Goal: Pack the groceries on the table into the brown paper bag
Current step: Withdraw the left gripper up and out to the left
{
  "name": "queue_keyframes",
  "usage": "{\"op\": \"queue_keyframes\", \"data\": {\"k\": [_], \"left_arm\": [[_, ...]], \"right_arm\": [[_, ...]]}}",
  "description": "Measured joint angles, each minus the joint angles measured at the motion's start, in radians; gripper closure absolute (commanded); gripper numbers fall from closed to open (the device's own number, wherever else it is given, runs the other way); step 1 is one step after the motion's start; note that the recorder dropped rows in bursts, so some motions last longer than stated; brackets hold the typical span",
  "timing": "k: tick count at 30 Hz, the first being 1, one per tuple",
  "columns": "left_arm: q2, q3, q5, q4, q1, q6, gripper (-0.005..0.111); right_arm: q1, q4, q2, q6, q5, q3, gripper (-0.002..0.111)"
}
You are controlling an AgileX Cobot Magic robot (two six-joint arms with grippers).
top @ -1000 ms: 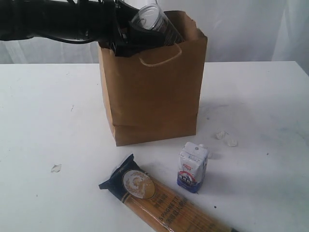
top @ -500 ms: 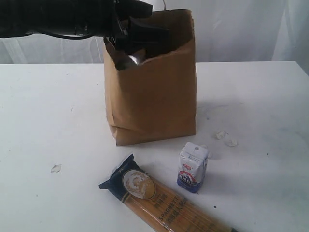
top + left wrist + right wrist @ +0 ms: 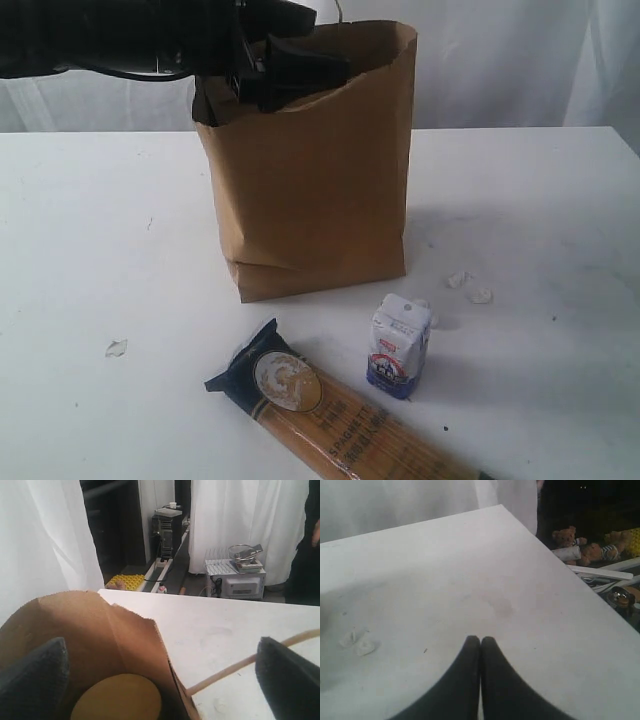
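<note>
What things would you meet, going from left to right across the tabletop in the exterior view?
A lone white scrap → brown paper bag → pair of white scraps. The spaghetti packet and carton overlap the bag's span, so they are omitted.

The jar (image 3: 117, 699) has gone from the left pincer (image 3: 160, 677), seemingly into the bag (image 3: 310, 200).

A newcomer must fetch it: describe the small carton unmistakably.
Find the tall brown paper bag on the white table. In front of it, camera side, a small carton stands beside a long spaghetti packet. Unlike the flat-lying packet, it is upright, white with blue print.
</note>
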Motion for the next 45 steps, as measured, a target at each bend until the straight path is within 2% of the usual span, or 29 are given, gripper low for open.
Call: {"op": "queue_keyframes", "data": {"k": [6,13,16,20,23,25,27,29,32,39,43,45], "left_arm": [[-0.052,0.0,-0.006,0.0,0.016,0.0,0.002],[-0.201,0.0,-0.082,0.046,0.114,-0.032,0.002],[-0.27,0.0,-0.112,0.134,0.162,-0.133,0.002],[-0.353,0.0,-0.117,0.346,0.218,-0.302,0.002],[-0.398,0.0,-0.129,0.492,0.234,-0.523,0.003],[-0.422,0.0,-0.148,0.585,0.234,-0.692,0.01],[-0.443,0.0,-0.168,0.682,0.234,-0.872,0.026],[-0.46,0.0,-0.194,0.778,0.234,-1.063,0.053],[-0.468,0.0,-0.219,0.944,0.241,-1.3,0.106],[-0.473,0.046,-0.209,1.384,0.249,-1.614,0.107],[-0.515,0.154,-0.234,1.496,0.302,-1.751,0.107],[-0.562,0.245,-0.303,1.516,0.344,-1.805,0.107]], "right_arm": [[0.0,0.0,0.0,0.0,0.0,0.0,0.108],[0.0,0.0,0.0,0.0,0.0,0.0,0.108],[0.0,0.0,0.0,0.0,0.0,0.0,0.108],[0.0,0.0,0.0,0.0,0.0,0.0,0.108],[0.0,0.0,0.0,0.0,0.0,0.0,0.108],[0.0,0.0,0.0,0.0,0.0,0.0,0.108],[0.008,0.0,0.0,0.0,0.0,0.0,0.108],[0.019,0.0,0.0,0.0,0.0,0.0,0.108],[0.032,0.0,0.0,0.0,0.0,0.0,0.108],[0.041,0.0,0.0,0.0,0.0,0.0,0.108],[0.041,0.0,0.0,0.0,0.0,0.0,0.108],[0.041,0.0,0.0,0.0,0.0,0.0,0.108]]}}
